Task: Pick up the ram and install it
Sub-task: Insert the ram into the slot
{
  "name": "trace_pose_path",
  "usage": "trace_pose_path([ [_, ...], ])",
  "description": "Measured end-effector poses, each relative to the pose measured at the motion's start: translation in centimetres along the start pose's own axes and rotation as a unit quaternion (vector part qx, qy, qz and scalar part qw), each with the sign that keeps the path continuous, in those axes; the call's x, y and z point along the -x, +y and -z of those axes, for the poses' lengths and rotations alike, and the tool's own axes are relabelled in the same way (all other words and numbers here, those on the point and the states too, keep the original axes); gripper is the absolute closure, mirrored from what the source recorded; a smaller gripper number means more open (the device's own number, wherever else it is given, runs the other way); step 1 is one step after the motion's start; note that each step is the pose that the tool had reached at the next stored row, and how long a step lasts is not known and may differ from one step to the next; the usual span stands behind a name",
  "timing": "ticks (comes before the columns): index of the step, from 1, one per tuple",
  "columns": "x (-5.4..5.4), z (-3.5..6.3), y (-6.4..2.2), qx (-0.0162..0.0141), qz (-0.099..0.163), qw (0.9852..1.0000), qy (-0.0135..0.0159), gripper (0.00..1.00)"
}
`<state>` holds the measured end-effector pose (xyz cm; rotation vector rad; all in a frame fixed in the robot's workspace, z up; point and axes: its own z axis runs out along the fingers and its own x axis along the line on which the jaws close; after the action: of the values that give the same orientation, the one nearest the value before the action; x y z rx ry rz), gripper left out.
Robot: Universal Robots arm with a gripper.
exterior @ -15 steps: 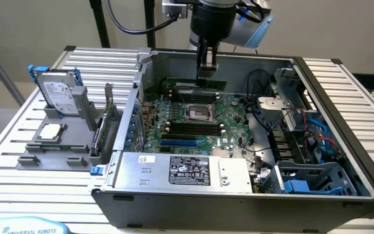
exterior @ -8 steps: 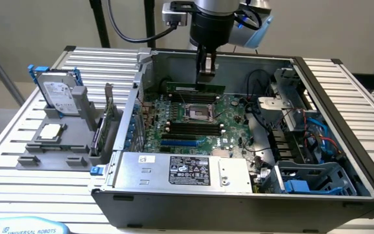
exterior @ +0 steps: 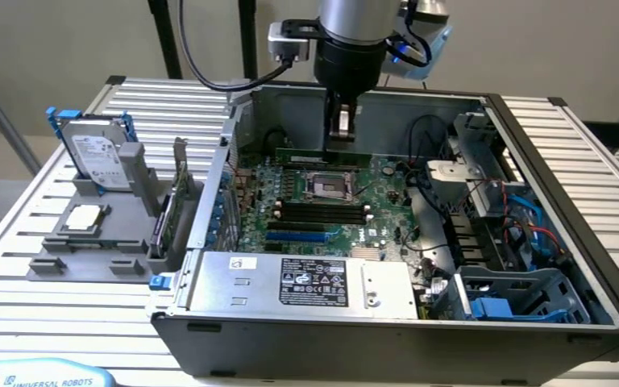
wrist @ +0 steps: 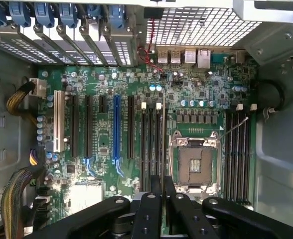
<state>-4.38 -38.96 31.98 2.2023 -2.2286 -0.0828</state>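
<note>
Though edge-on, ram [wrist: 164, 142] in tool [wrist: 163, 183].

We find part of the motherboard [wrist: 106, 149] hidden behind the gripper [wrist: 162, 181], the cable bundle [wrist: 17, 199] and the pale casing [exterior: 41, 375] cut off by picture edges, and the print on the power supply label [exterior: 315, 282] too small to read.

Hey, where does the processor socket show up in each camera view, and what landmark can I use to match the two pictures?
Exterior view: the processor socket sits mid-motherboard inside the open case, with black memory slots on its camera side.
Wrist view: the processor socket lies between two banks of black memory slots.
Shared landmark: the blue expansion slot, beyond the memory slots from the socket in both.
</note>
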Motion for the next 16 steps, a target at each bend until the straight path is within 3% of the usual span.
trace_pose_path([
  [16,-0.9,-2.84,-0.91,0.0,0.0,1.0,0.0,0.87],
])
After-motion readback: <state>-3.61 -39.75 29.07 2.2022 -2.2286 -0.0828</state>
